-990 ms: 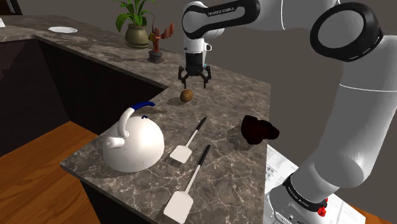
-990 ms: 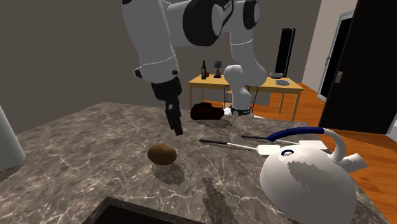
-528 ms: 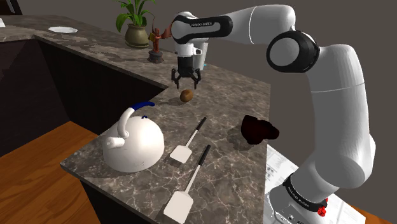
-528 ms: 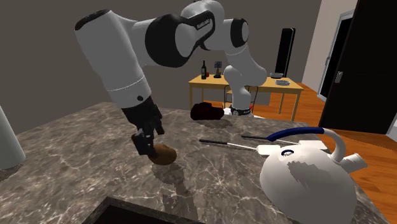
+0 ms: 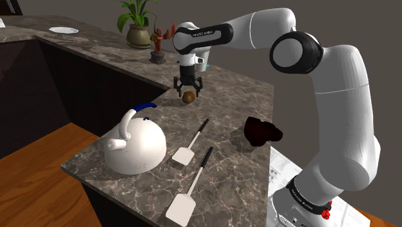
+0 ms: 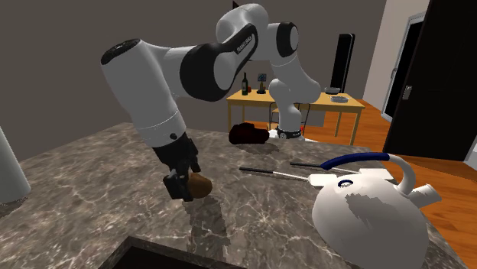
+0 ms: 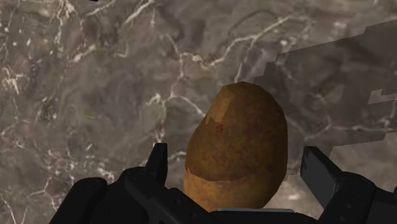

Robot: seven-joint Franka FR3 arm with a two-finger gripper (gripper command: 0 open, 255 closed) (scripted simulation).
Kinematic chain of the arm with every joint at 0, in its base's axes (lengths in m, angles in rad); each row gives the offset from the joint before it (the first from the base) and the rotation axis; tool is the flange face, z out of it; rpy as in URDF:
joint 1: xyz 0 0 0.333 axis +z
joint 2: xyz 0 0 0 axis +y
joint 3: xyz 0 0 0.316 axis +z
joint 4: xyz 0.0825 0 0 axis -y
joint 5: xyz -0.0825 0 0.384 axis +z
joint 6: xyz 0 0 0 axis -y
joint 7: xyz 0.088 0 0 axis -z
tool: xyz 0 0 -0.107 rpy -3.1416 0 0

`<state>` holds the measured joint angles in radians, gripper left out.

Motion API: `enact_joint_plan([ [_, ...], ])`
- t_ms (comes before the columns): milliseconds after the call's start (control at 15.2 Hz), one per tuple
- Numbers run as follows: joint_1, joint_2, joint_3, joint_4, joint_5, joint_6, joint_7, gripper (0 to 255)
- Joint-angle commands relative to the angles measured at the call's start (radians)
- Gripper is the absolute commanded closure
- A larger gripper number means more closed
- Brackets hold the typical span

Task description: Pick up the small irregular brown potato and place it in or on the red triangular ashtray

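Potato [image 7: 238, 149] lies on the counter [image 7: 95, 76] between the fingers [image 7: 159, 162] of our open hand [image 7: 236, 158], untouched; we straddle it low so that closing should grip it.

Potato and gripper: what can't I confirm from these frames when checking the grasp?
1. Wrist view: the gripper body covers the potato at its near end.
2. Second exterior view: the gripper hides part of the potato; whether it reaches the counter cannot be told.
3. Shoulder view: the ashtray is too dark to show its hollow or shape.
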<state>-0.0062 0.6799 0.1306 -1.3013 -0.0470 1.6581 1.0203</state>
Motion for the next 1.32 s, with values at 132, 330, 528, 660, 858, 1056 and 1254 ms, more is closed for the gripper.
enact_joint_plan([
  [132,-0.001,0.000,0.000,-0.008,0.000,0.009,0.000,0],
  [330,-0.001,0.000,0.000,-0.008,0.000,0.009,0.000,0],
  [528,-0.001,0.000,0.000,-0.008,0.000,0.008,0.000,255],
  [660,-0.001,0.000,0.000,-0.008,0.000,0.008,0.000,255],
  [858,-0.001,0.000,0.000,-0.008,0.000,0.008,0.000,255],
  [1056,-0.001,0.000,0.000,-0.008,0.000,0.009,0.000,255],
  [1254,-0.001,-0.013,0.001,0.012,0.001,-0.024,0.000,255],
])
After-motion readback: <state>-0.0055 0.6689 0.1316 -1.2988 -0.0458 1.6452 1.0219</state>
